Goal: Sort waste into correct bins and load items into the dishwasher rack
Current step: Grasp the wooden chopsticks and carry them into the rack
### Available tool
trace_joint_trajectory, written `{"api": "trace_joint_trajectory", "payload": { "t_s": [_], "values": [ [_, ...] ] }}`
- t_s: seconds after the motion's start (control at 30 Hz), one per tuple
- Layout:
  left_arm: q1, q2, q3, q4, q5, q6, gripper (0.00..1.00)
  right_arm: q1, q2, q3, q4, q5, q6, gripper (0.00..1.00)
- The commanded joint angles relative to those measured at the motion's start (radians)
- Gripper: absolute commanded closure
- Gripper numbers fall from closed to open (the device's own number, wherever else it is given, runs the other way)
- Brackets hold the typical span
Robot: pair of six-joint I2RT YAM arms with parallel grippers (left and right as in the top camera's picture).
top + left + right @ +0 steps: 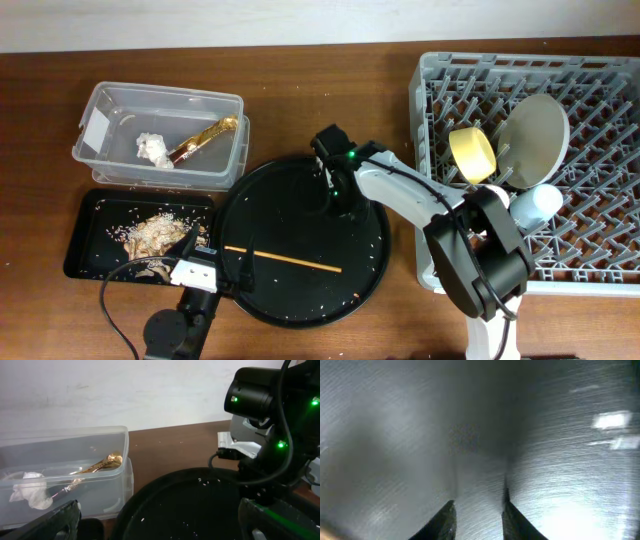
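The clear box (100, 105) holds the white tissue (153, 148) and the gold wrapper (205, 138); both also show in the left wrist view, tissue (30, 492) and wrapper (97, 466). The shallow black tray (85, 250) holds the food scraps (155, 235). One chopstick (285, 260) lies on the round black tray (370, 265). The grey rack (600, 80) holds the plate (535, 140), yellow bowl (472, 155) and light blue cup (535, 205). The pink cup is hidden. My right gripper (335, 195) (477, 505) is slightly open, tips down close to the round tray, nothing between them. My left gripper (205, 265) (160, 525) is open and empty at the round tray's left edge.
Rice grains are scattered over the round black tray (200, 505). My right arm (420, 195) stretches from the rack's front left corner across the round tray. A cable (115, 300) loops by the left arm's base. Brown tabletop (300, 90) lies behind the round tray.
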Motion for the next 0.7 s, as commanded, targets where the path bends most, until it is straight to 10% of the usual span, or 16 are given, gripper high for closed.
{"api": "trace_joint_trajectory", "payload": {
  "t_s": [0.0, 0.4, 0.5, 0.67],
  "values": [
    [0.006, -0.005, -0.008, 0.002, 0.011, -0.01, 0.01, 0.124, -0.094, 0.009, -0.086, -0.158, -0.317, 0.67],
    [0.006, -0.005, -0.008, 0.002, 0.011, -0.01, 0.01, 0.301, -0.081, -0.158, 0.061, 0.098, -0.319, 0.57],
    [0.006, -0.005, -0.008, 0.002, 0.011, -0.01, 0.01, 0.278, -0.085, -0.185, 0.059, 0.093, -0.267, 0.94],
    [0.006, -0.005, -0.008, 0.002, 0.011, -0.01, 0.01, 0.178, -0.103, -0.105, -0.045, 0.092, -0.191, 0.96]
  ]
}}
